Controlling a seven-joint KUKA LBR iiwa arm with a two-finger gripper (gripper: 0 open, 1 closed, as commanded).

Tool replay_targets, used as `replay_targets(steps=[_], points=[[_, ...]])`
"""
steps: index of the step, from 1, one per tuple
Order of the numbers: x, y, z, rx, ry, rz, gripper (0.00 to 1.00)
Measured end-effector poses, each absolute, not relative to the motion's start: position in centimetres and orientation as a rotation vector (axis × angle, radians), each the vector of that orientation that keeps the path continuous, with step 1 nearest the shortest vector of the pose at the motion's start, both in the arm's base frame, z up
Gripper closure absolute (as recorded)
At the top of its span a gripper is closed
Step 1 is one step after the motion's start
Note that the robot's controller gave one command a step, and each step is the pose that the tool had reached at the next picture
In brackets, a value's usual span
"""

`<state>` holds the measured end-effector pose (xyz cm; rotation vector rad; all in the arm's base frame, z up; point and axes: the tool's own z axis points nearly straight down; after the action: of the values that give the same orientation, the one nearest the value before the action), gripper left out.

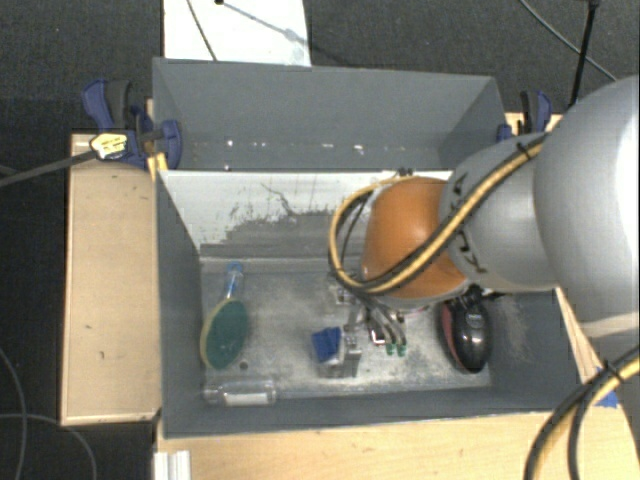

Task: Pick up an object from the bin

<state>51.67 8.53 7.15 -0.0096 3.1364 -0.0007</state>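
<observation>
Claw (350,356), open or closed unclear, low in bin (275,303) just beside small boxy blue block (325,345), black mouse (468,336) nearby.

The arm (575,203) extends in from the right, its thick grey link taking up the right side and slanting down toward the middle. At its wrist sits a rounded orange cover (400,243), turned left and downward. A bundle of black and yellow cables (455,228) runs from the grey link across the cover and loops round its left side. Beneath the cover the gripper (368,340) points down, set low, a little to the near side of the scene's middle, with small metal and green-tipped parts showing under the wrist.
</observation>
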Motion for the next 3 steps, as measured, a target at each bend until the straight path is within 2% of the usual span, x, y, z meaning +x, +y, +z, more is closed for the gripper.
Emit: replay_targets(steps=[1, 2, 3], points=[[51.5, 8.8, 7.2, -0.011, 3.140, 0.002, 1.00], [51.5, 9.9, 19.1, -0.009, 3.132, 0.004, 1.00], [56.4, 14.2, 16.0, -0.044, 3.136, 0.005, 1.00]])
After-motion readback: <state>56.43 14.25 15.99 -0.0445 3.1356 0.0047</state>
